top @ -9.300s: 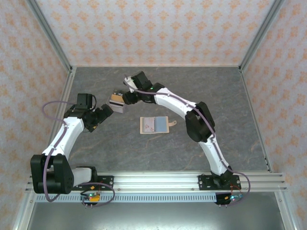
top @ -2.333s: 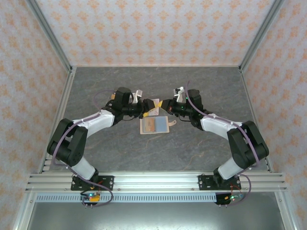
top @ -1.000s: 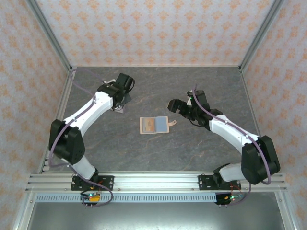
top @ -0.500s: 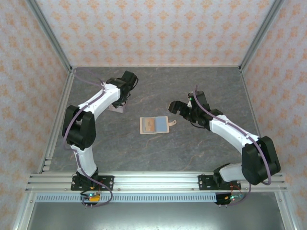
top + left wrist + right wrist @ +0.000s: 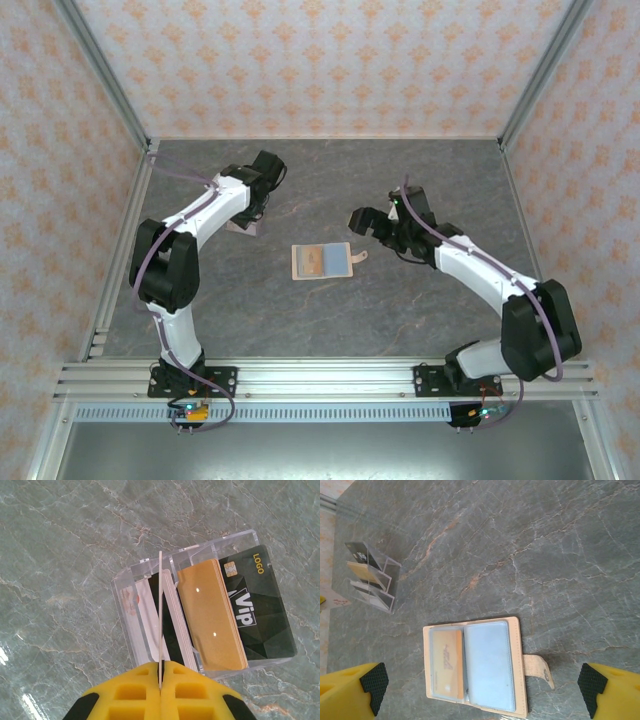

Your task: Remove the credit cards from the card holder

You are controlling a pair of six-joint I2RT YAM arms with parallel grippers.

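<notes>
Left gripper (image 5: pixel 161 674), jaws pinching a white card (image 5: pixel 160 605) edge-on, hangs over the clear box (image 5: pixel 131 577), ten o'clock of the card holder (image 5: pixel 322 261), likely to file it. Right gripper (image 5: pixel 362 220), jaws wide, hovers at two o'clock, ready for the tan card (image 5: pixel 446 662).

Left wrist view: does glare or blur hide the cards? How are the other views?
Left wrist: sharp, with two small glare dots on the tan card and a shiny patch on the table, nothing hidden. Right wrist: card holder crisp, no glare. Top: even light, soft shadows, small detail lost.
</notes>
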